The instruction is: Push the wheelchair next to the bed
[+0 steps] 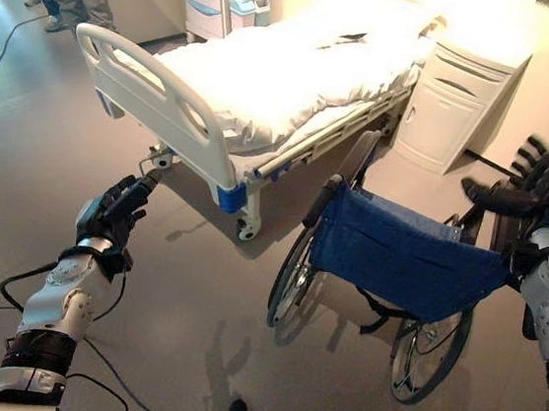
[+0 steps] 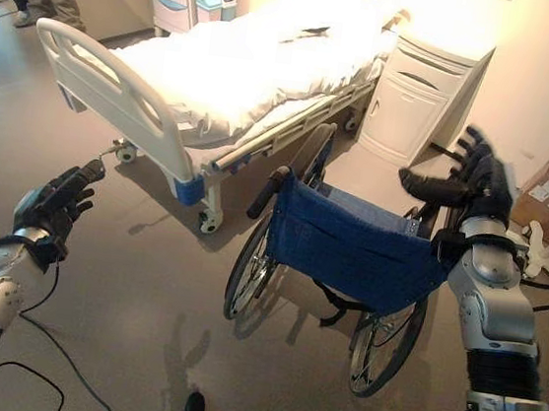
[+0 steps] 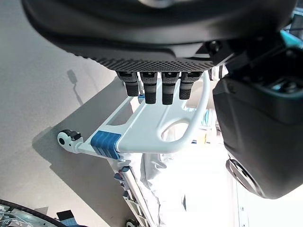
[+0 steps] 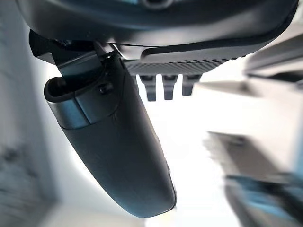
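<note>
While a white hospital bed (image 1: pixel 269 76) fills the far side of the room, the blue-backed wheelchair (image 1: pixel 398 254) stands just beside its near rail, close to a white cabinet (image 1: pixel 461 93). Raised above the chair's right handle, the right hand (image 2: pixel 475 184) has fingers spread, gripping nothing. Off the bed's footboard (image 1: pixel 153 97), the left hand (image 1: pixel 115 212) hangs loosely open.

the wheelchair (image 1: pixel 386 268) has a matt blue cloth back, dark handle grips and thin metal spokes. the bed (image 1: pixel 268 86) at 12 o'clock carries soft white cloth bedding and a smooth glossy white plastic footboard (image 1: pixel 157 103). the floor (image 1: pixel 47 199) looks smooth, faintly shiny grey.
</note>
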Tool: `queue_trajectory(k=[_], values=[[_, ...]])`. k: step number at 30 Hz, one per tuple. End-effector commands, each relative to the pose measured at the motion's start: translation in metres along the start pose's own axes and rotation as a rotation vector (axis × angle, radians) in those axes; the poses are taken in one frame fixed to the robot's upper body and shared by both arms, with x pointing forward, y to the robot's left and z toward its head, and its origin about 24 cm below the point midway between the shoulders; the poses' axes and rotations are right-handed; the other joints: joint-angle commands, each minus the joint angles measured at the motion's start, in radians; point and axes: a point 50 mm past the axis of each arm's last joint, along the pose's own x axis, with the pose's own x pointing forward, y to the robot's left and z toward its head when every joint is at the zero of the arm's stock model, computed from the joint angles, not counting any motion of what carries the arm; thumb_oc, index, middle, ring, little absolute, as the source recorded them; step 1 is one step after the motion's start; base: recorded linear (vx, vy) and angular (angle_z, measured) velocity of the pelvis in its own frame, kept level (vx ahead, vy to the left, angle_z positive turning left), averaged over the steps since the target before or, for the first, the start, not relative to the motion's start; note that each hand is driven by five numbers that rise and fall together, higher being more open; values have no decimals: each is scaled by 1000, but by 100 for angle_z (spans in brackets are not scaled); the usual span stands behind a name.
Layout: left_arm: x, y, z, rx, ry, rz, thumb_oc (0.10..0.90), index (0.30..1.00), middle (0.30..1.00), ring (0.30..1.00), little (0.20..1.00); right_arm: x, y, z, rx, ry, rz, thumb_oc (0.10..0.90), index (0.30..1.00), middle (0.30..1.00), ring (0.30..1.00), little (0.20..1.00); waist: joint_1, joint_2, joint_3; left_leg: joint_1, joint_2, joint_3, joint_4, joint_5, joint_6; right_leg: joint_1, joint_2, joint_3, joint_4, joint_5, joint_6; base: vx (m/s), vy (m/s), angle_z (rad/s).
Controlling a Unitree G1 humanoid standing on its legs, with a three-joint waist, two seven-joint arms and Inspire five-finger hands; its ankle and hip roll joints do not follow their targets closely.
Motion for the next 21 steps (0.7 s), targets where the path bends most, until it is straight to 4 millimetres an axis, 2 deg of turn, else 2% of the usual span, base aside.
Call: queue_trajectory(k=[1, 3, 4, 7, 9, 10, 11, 14, 16, 18, 19, 21], values=[[-3, 25, 41, -27, -252, 78, 800, 900, 900, 900, 900, -4, -56, 67, 121, -406, -313, 800, 900, 900, 900, 900, 2, 35, -110, 145, 53, 60, 11, -181, -93, -89, 1, 29, 10, 101, 7, 6, -5, 6], [-5, 30, 39, -31, -257, 87, 800, 900, 900, 900, 900, -9, -70, 64, 137, -418, -380, 800, 900, 900, 900, 900, 0, 35, -112, 146, 54, 65, 11, -183, -93, -90, 1, 31, 9, 102, 8, 6, -13, 8], [-7, 37, 37, -31, -257, 97, 800, 900, 900, 900, 900, -16, -89, 57, 144, -421, -490, 800, 900, 900, 900, 900, -7, 36, -115, 146, 56, 72, 11, -183, -94, -93, 2, 34, 9, 103, 10, 0, 0, 0], [-10, 43, 34, -25, -255, 112, 800, 900, 900, 900, 900, -27, -112, 49, 137, -428, -619, 800, 900, 900, 900, 900, -12, 37, -115, 147, 57, 79, 11, -184, -95, -95, 2, 37, 8, 105, 12, 7, -20, -11], [-12, 52, 29, -23, -243, 135, 800, 900, 900, 900, 900, -39, -138, 34, 113, -400, -779, 800, 900, 900, 900, 900, -20, 38, -114, 148, 58, 88, 11, -186, -95, -100, 4, 44, 8, 107, 14, 0, -25, -16], [-12, 52, 29, -23, -243, 134, 800, 900, 900, 900, 900, -39, -138, 34, 113, -401, -780, 800, 900, 900, 900, 900, -19, 37, -115, 148, 58, 89, 11, -186, -95, -100, 4, 45, 8, 107, 14, -6, -19, -8], [-13, 54, 27, -27, -239, 144, 800, 900, 900, 900, 900, -43, -146, 26, 88, -365, -833, 800, 900, 900, 900, 900, -23, 38, -113, 147, 58, 90, 11, -186, -96, -102, 4, 47, 7, 108, 15, -4, -16, -11], [-14, 61, 15, -35, -206, 177, 800, 900, 900, 900, 900, -61, -172, -14, -37, -180, -925, 800, 900, 900, 900, 900, -33, 40, -110, 146, 59, 102, 11, -185, -98, -111, 5, 53, 7, 114, 19, -11, -18, -17], [-16, 67, 6, -40, -180, 198, 800, 900, 900, 900, 900, -75, -181, -37, -83, -74, -943, 800, 900, 900, 900, 900, -38, 41, -108, 144, 61, 109, 11, -181, -99, -117, 4, 55, 6, 118, 22, -15, -10, -16], [-21, 75, -8, -48, -140, 237, 800, 900, 900, 900, 900, -93, -184, -69, -124, 84, -919, 800, 900, 900, 900, 900, -44, 43, -106, 141, 63, 115, 11, -177, -100, -123, 4, 58, 7, 120, 22, -14, -4, -11], [-22, 77, -12, -51, -129, 248, 800, 900, 900, 900, 900, -97, -183, -76, -127, 122, -911, 800, 900, 900, 900, 900, -45, 43, -105, 140, 63, 116, 11, -177, -101, -124, 4, 58, 7, 120, 22, -11, -2, -18], [-28, 83, -28, -60, -96, 282, 800, 900, 900, 900, 900, -116, -179, -102, -130, 248, -886, 800, 900, 900, 900, 900, -50, 44, -101, 139, 64, 120, 11, -174, -100, -128, 4, 58, 7, 122, 22, -15, -2, -17]])
